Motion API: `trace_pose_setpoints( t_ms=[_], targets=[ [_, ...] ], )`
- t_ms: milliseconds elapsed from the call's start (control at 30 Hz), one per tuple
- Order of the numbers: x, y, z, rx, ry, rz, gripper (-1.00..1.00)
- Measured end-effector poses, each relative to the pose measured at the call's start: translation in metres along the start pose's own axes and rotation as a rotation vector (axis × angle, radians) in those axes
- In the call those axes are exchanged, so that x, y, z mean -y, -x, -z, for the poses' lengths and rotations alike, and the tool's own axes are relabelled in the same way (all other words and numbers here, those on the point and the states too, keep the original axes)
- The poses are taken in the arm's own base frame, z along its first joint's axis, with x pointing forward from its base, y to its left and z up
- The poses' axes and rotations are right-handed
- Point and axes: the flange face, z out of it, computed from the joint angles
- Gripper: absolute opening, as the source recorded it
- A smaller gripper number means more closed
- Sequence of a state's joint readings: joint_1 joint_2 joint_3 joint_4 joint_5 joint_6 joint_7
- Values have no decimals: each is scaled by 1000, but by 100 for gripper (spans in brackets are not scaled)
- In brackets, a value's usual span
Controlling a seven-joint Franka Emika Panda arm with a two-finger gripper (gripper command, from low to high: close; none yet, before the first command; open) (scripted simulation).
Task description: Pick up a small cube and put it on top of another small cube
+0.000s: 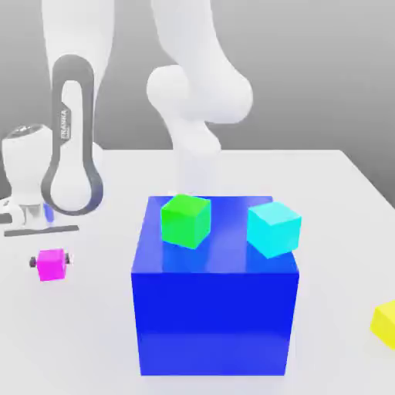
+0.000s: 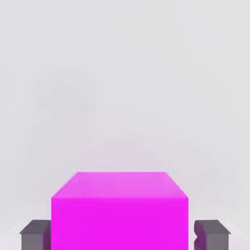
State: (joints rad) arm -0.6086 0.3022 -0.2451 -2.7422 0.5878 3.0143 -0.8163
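Now, gripper (image 1: 52, 262): closed in on the pink cube (image 1: 52, 265), with a dark fingertip on each of two opposite sides; in the hand view, one fingertip meets the cube's side, while a thin pale strip shows between the cube and the other.
Pink cube: between the fingertips, towards the exterior view's left, well apart from the blue block (image 1: 212, 320); whether its underside touches the counter (image 1: 92, 332) is hard to tell.
Blue block: large, standing on the counter near the middle of the exterior view, with two small cubes on its flat top.
Green cube (image 1: 185, 221): on the block's top, on the exterior view's left side of it, turned at an angle.
Cyan cube (image 1: 273, 229): also on the block, near the exterior view's right edge of the top, turned at an angle and apart from the green cube.
Yellow cube (image 1: 386, 322): on the counter at the exterior view's right, partly cut off by the frame, well apart from the block.
Arm (image 1: 73, 139): white, reaching down at the exterior view's left, with a dark-rimmed link bearing lettering.
Counter: pale and smooth, with a grey background beyond it.
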Motion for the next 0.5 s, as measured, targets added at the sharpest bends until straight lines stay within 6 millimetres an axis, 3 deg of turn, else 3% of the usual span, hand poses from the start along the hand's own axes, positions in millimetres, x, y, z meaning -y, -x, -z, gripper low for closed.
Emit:
trace_pose_setpoints(
  t_ms=[100, 333, 500],
  targets=[
    [0, 0, -1, 0, -2, 0, -100],
    [3, -2, 57, 0, -5, 0, -100],
    [76, -38, 107, -1, -33, 48, -100]
  ],
)
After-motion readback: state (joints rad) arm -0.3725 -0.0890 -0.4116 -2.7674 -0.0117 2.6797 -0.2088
